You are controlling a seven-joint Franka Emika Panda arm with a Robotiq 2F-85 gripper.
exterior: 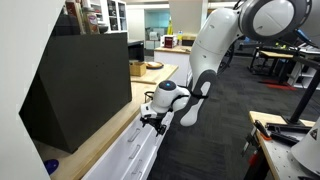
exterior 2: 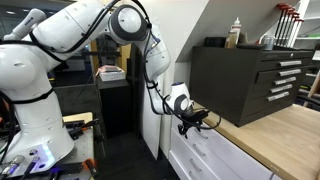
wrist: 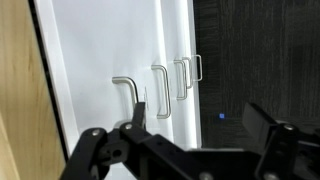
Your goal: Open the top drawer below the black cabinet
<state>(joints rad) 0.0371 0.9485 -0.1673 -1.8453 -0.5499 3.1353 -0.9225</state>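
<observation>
The black cabinet (exterior: 80,85) stands on a wooden countertop (exterior: 105,135) and also shows in the other exterior view (exterior 2: 250,80). Below the countertop are white drawer fronts. The top drawer (exterior: 128,150) (exterior 2: 215,150) looks closed in both exterior views. In the wrist view its white front (wrist: 95,110) lies next to the wood edge, with its slim metal handle (wrist: 125,95) beside four more handles. My gripper (wrist: 203,118) is open and empty. It hangs in front of the drawers (exterior: 153,120) (exterior 2: 198,122), one finger close to the top drawer's handle, the other over the dark floor.
A small brown cardboard box (exterior: 150,68) sits on the counter beyond the cabinet. A blue object (exterior: 52,166) lies on the counter's near end. Bottles (exterior 2: 236,32) stand on top of the cabinet. A workbench (exterior: 285,135) is across the dark carpeted aisle.
</observation>
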